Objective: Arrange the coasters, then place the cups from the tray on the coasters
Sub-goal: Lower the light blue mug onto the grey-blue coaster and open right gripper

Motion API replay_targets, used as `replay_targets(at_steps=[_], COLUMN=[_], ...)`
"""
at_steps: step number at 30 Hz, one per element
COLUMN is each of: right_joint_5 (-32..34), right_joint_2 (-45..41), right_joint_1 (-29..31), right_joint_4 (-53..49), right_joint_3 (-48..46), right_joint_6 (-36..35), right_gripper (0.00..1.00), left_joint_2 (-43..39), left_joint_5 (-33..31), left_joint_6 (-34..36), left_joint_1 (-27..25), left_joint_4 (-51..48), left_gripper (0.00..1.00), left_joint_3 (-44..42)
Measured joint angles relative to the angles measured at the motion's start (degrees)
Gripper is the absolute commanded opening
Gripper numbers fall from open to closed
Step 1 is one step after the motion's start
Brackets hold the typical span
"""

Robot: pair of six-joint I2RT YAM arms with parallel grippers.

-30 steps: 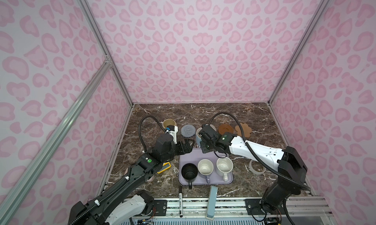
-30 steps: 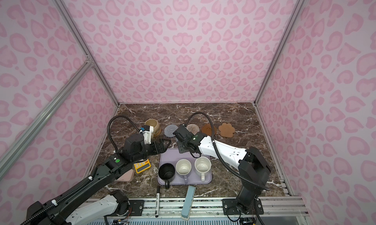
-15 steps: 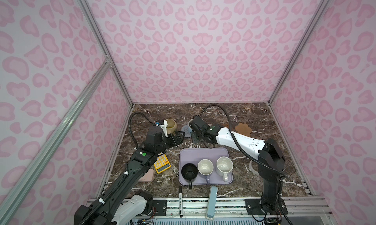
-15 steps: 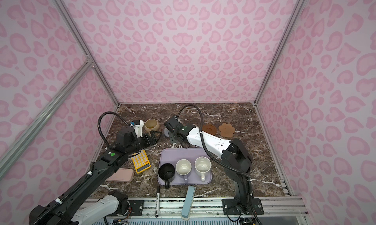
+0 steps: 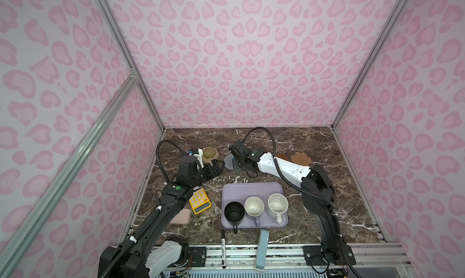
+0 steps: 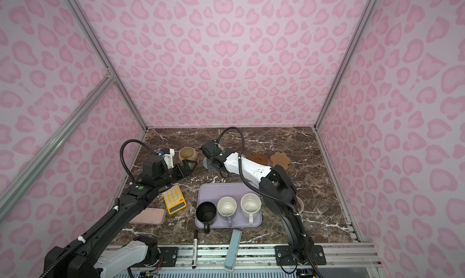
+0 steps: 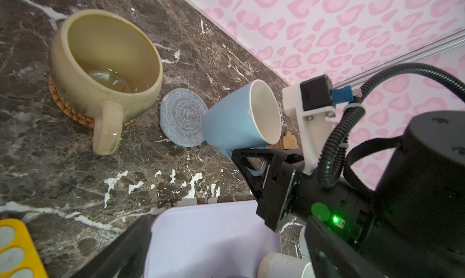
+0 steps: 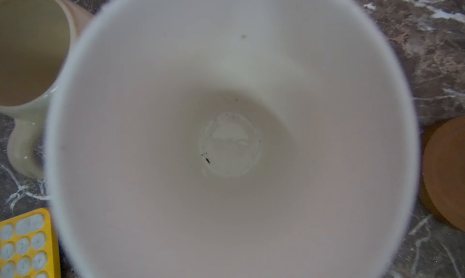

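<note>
Now blue mug [image 7: 234, 118] tilted beside grey-blue coaster [image 7: 182, 117], right hand [image 7: 254, 168] clamped on handle, left hand [image 5: 214, 167] apart

Both top views are looking steeply down from high up, covering the whole tabletop [image 5: 352, 201]. The left wrist camera is looking ahead of the left gripper [image 5: 213, 167] at the light blue cup [image 7: 236, 121]; the right wrist camera, very near, is apparently staring into it.

No legible text, label or brand anywhere; only faint, blurred marks on the keys of the yellow calculator [image 8: 25, 244], unreadable.
</note>
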Motion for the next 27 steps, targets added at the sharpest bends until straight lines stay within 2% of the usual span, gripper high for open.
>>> replay_targets(at_steps=[25, 26, 27], right_joint_5=[0.28, 0.46, 0.63], right_joint_2=[14.82, 15.02, 15.17], right_joint_1=[-0.37, -0.37, -0.35], right_joint_4=[-6.91, -7.10, -7.26], right_joint_3=[18.47, 18.80, 19.04], right_joint_6=[0.72, 0.94, 0.98], right_gripper=[0.00, 0.02, 0.11], left_joint_2=[1.44, 1.44, 1.44], left_joint_5=[-1.16, -1.03, -1.01], left_joint_6=[-0.83, -0.83, -0.81], left_joint_1=[0.04, 0.04, 0.04], left_joint_4=[3.10, 3.10, 3.13], left_gripper=[0.97, 0.97, 0.97], left_joint_3=[-2.56, -2.60, -2.62])
